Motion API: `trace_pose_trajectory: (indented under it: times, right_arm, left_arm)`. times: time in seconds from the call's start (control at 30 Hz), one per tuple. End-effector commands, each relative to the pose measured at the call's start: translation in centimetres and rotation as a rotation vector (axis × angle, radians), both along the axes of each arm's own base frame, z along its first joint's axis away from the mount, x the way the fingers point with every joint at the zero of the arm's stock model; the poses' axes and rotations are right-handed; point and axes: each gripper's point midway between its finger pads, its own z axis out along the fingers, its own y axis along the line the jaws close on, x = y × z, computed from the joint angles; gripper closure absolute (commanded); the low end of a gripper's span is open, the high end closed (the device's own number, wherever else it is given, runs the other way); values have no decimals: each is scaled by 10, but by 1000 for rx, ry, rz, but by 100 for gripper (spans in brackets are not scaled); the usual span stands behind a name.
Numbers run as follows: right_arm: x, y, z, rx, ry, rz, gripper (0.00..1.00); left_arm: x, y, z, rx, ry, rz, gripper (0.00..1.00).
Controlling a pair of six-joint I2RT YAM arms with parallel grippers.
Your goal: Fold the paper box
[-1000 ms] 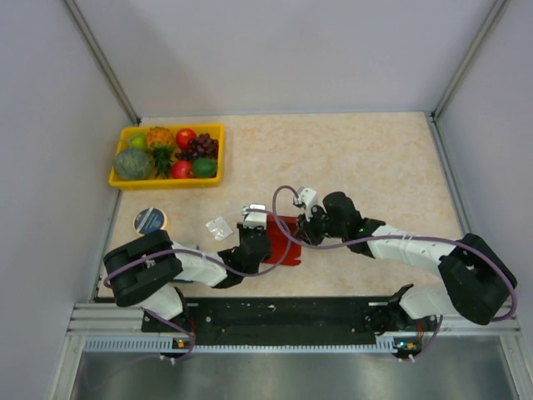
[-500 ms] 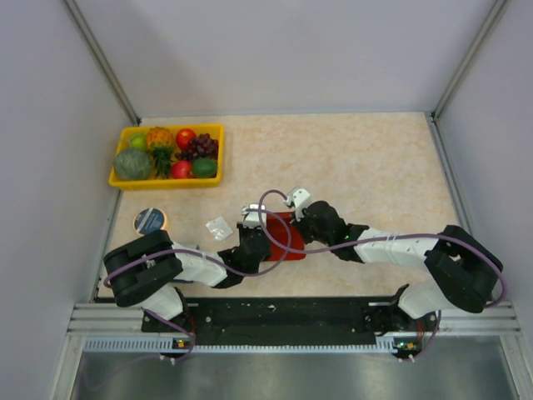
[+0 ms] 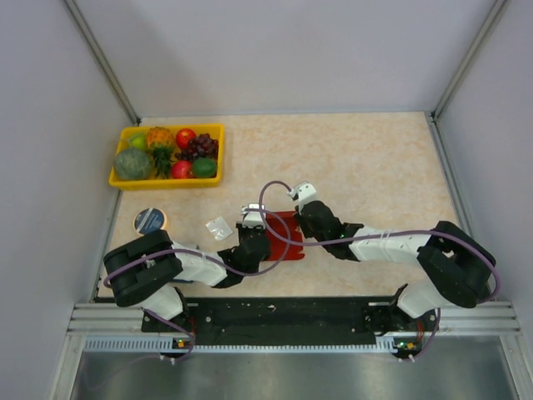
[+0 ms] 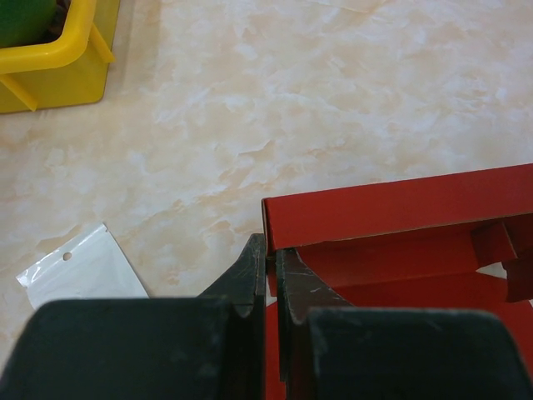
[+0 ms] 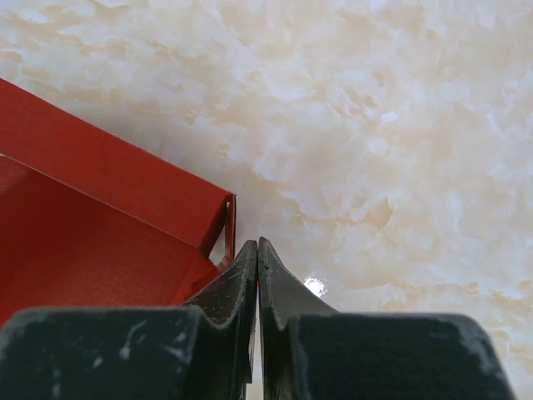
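The paper box (image 3: pixel 289 247) lies on the marbled beige table (image 3: pixel 375 158) near its front edge, right between the two arms, a thin bright red piece of card with at least one long wall standing up along its far side. The left gripper (image 4: pixel 271 258) sits at the box's left end, and from its wrist camera I can see its two black fingers (image 4: pixel 250 279) drawn almost together with the upright edge of the red card pinched between them, so it has hold of the box there. The right gripper (image 5: pixel 256 248) is at the right end, tips down close to the table just beside the folded corner of the red wall. Its jaws are pressed fully together, and I can see nothing caught between them; whether the left fingertip touches the card I can't tell. A small whitish plastic wrapper (image 4: pixel 79 271) with a punched hole lies flat on the table just left of the left gripper. Further left is a round disc with a dark blue top (image 3: pixel 151 220). At the far left corner stands a yellow tray (image 3: pixel 166 180) heaped with fruit (image 3: pixel 179 150), well apart from the box.
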Motion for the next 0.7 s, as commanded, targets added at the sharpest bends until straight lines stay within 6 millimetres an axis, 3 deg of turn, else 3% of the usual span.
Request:
trace_pose_trajectory:
  times: [0.0,0.07,0.23,0.4,0.53,0.67]
  right_arm:
    - [9,8,18,101,-74,13,100]
    - [6,19,26,168,-90,100,98]
    - [-10,35,20,196,-60,312,94]
    - [-21,29,8,129,-15,367,94]
    - [-28,24,8,131,-41,405,87]
    - [-30,37,12,139,-43,484,86]
  left_arm:
    - [-1,-7,4,-44,-8,-18,100]
    - [-1,-7,4,-45,-8,-18,100]
    - [-1,-7,4,-46,-7,-19,100]
    - [0,-9,5,-43,-7,-21,100]
    - [0,-9,3,-42,-6,-21,100]
    - [-1,-8,4,-42,-6,-23,100]
